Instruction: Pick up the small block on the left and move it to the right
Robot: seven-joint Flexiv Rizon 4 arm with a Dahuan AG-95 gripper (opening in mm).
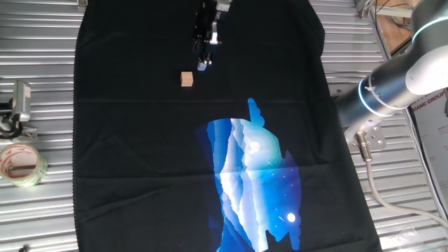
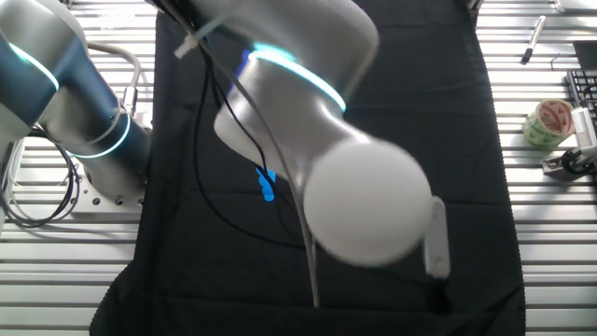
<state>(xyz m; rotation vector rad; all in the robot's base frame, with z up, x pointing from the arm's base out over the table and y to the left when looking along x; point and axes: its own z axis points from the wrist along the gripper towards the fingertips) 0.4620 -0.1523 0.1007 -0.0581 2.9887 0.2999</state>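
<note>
- Gripper [image 1: 204, 61]: hung at top centre of one fixed view, fingers pointed down; gap between them too small and dark to judge.
- Arm [image 1: 399, 80]: entered from right edge, silver-grey, glowing cyan ring at a joint.
- Arm [image 2: 308, 121] in the other fixed view: filled mid-frame, rounded white joint cap nearest the lens, gripper hidden behind it.

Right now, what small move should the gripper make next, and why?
Probably shift the gripper sideways over the small block, then lower. The block lies free on the black cloth, beside the fingertips, not between them.
</note>
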